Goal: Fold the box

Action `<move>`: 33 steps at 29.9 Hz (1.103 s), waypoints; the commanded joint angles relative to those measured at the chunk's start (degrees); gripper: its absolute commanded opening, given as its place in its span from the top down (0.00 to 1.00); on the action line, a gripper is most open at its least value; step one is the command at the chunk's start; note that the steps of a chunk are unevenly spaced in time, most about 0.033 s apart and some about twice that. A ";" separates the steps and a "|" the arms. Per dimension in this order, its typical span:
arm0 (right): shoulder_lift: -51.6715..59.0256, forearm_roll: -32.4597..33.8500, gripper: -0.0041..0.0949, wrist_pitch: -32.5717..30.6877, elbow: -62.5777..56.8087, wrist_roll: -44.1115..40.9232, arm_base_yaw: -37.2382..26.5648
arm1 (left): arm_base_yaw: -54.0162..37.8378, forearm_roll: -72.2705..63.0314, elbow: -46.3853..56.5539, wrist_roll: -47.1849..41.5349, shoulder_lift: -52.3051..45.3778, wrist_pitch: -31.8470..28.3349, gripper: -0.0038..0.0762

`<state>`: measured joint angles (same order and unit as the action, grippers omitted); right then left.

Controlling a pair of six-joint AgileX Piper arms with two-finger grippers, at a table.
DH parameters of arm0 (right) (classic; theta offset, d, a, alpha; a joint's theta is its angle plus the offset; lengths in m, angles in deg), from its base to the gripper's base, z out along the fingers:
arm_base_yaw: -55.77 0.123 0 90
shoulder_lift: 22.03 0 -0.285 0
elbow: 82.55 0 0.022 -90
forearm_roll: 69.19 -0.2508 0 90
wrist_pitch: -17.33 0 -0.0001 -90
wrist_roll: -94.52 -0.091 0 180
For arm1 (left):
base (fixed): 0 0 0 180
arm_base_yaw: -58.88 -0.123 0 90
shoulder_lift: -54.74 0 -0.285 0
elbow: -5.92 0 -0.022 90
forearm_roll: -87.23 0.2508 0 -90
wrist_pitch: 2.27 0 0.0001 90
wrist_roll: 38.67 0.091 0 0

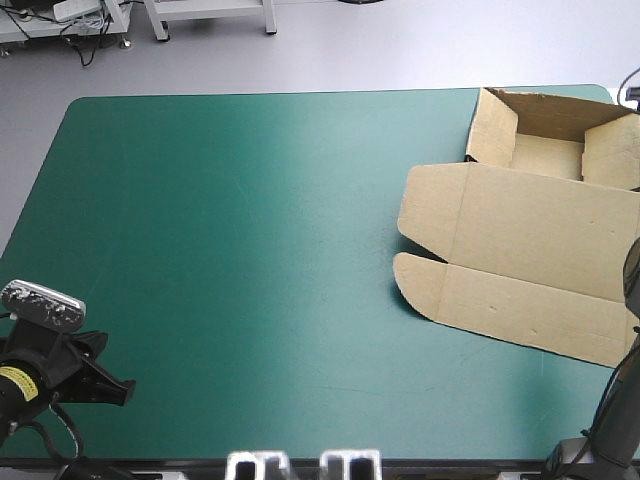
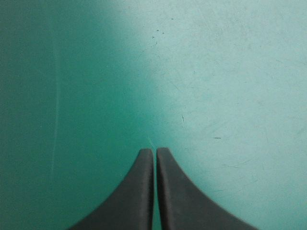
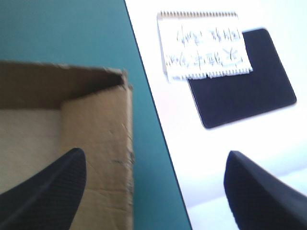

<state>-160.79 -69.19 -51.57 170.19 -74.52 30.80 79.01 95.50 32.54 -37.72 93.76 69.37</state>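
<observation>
- The box (image 1: pixel 520 240) sits at the far right corner of the table (image 1: pixel 250 300). We see an open tray (image 1: pixel 545 158) with walls up at the far end, and the lid (image 1: pixel 530 230) lying flat toward the near side, its front flap (image 1: pixel 500 310) flat too
- The tray's right wall (image 1: pixel 612 150) looks to lean inward, so we judge that squaring and tucking it is the step in hand, with most of the folding done
- Over there, the right claw (image 3: pixel 154 153) hangs wide open, grasping nothing. One black finger (image 3: pixel 48 191) is above the brown board and the other (image 3: pixel 264 191) is out past the table's right edge, with the wall's ragged edge between them
- To do this well, we would want the claw lowered squarely so that edge sits centred in the gap
- Then we would pinch mid-wall rather than at the frayed corner and ease the wall upright without dragging the box
- The risk we see: the box lies right along the table's edge, so any outward shove could tip it off
- Far across, the left claw (image 2: pixel 154 151) is closed, tips together on nothing, above bare teal-green cover (image 2: pixel 216 72) by the near left corner, well apart from the box
- We reckon it could help by crossing over to pin the lid while the wall is worked
- Beyond the right edge, a spiral notepad (image 3: pixel 204 45) lies on a black mat (image 3: pixel 244 91), off the table
</observation>
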 commanded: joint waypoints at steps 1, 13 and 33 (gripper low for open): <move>6.25 -11.76 0.29 1.64 8.33 -1.64 0.01 | 0.36 0.31 -1.42 -0.53 0.31 -0.83 0.94; 14.45 -44.43 0.98 -3.11 14.29 10.12 9.01 | 0.36 0.32 -1.42 -1.62 0.31 -1.47 0.94; 49.69 -3.73 0.98 -3.10 -36.18 11.09 43.57 | 0.36 -0.09 -1.42 -1.62 0.31 0.43 0.94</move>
<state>-119.29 -81.46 -54.06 145.88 -63.26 70.74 79.01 95.09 32.54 -38.67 93.70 69.37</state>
